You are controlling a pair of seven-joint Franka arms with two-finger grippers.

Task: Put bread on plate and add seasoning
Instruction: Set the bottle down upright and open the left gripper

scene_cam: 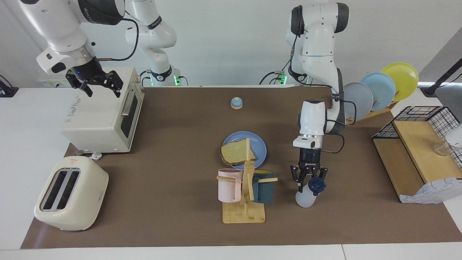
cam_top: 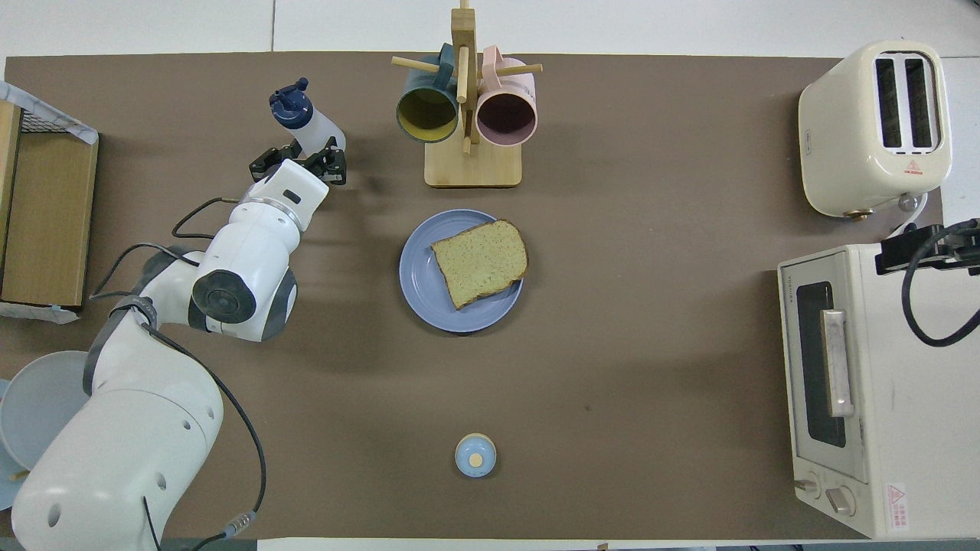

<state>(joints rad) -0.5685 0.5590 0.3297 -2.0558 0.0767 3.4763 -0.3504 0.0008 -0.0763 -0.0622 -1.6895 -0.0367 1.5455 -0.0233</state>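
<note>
The blue plate (scene_cam: 244, 149) is taken as the reference point. It lies flat on the brown table mat (scene_cam: 173, 202), and the bread (scene_cam: 236, 153) rests on it, one crust corner overhanging the rim toward the right arm's end of the table.

The seasoning bottle (scene_cam: 309, 193), translucent white with a navy cap, stands farther from the robots than the plate and toward the left arm's end. The left gripper (scene_cam: 309, 179) is down at this bottle, its fingers on either side of the lower body well below the cap. Whether the fingers are pressing the bottle or standing slightly off it cannot be told from either view.

The mug stand (scene_cam: 244, 202), wooden, sits just beside the plate, farther from the robots, with a pink mug (scene_cam: 229, 185) and a teal mug (scene_cam: 263, 187) hung on it. A small blue-domed bell (scene_cam: 236, 103) stands nearer to the robots than the plate.

Toward the right arm's end from the plate are the toaster oven (scene_cam: 104, 115) and, farther from the robots, a cream two-slot toaster (scene_cam: 70, 193). The right gripper (scene_cam: 96, 85) waits over the oven's top, jaws spread and holding nothing.

Writing: the oven's top carries a printed mark, and the overhead view shows a short brand word along its door frame and a red-and-white warning sticker by the knobs; none is legible. The toaster bears a red triangle label. Lettering on the right arm's dark band is unreadable.
</note>
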